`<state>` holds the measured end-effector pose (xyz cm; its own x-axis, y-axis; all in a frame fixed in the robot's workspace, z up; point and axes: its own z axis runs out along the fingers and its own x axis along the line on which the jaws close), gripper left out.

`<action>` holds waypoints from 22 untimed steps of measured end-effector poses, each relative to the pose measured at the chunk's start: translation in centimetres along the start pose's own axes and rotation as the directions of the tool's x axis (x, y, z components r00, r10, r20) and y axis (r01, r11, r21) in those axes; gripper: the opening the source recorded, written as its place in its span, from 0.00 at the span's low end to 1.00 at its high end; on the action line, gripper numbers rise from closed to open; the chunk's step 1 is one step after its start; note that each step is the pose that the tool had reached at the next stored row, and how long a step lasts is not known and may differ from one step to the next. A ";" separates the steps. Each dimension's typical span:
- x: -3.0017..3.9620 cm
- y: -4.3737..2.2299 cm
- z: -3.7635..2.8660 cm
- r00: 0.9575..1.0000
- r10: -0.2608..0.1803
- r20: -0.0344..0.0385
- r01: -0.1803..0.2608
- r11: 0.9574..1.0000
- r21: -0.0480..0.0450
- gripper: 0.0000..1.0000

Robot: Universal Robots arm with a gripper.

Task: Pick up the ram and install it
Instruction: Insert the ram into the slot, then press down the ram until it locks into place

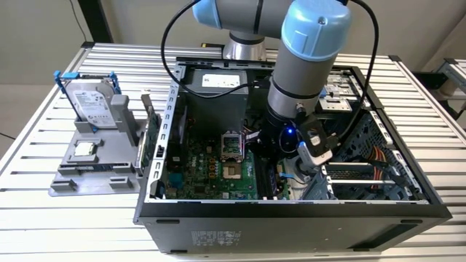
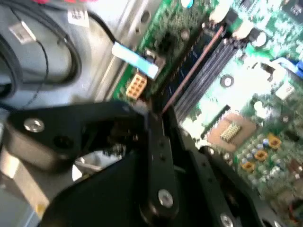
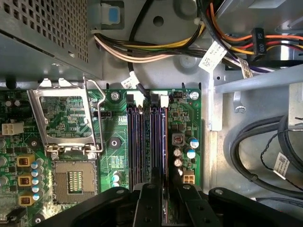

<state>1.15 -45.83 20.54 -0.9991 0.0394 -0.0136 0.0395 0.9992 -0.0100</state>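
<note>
While deep inside the case (image 1: 218, 218) — gripper (image 3: 155, 182) clamped on the ram (image 3: 155, 137), edge-on along the memory slots (image 3: 142, 137).

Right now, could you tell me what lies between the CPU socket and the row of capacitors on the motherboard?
The bank of memory slots, in the first wrist view, with the ram held edge-on over it by the gripper.

I am making out no readable text, white paper tag (image 3: 212, 56) hanging on coloured wires, white sticker (image 1: 91, 102) covering silver hard drive
</note>
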 end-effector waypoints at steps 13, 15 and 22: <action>-0.05 -0.03 -3.28 1.000 0.000 -0.001 0.000 1.000 0.000 1.00; -0.05 -0.04 -3.74 1.000 0.000 -0.001 0.000 1.000 0.000 1.00; -0.06 -0.04 -3.79 1.000 0.000 -0.001 0.000 1.000 0.002 0.00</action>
<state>1.16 -45.83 24.34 -0.9991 0.0392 -0.0129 0.0393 0.9992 -0.0119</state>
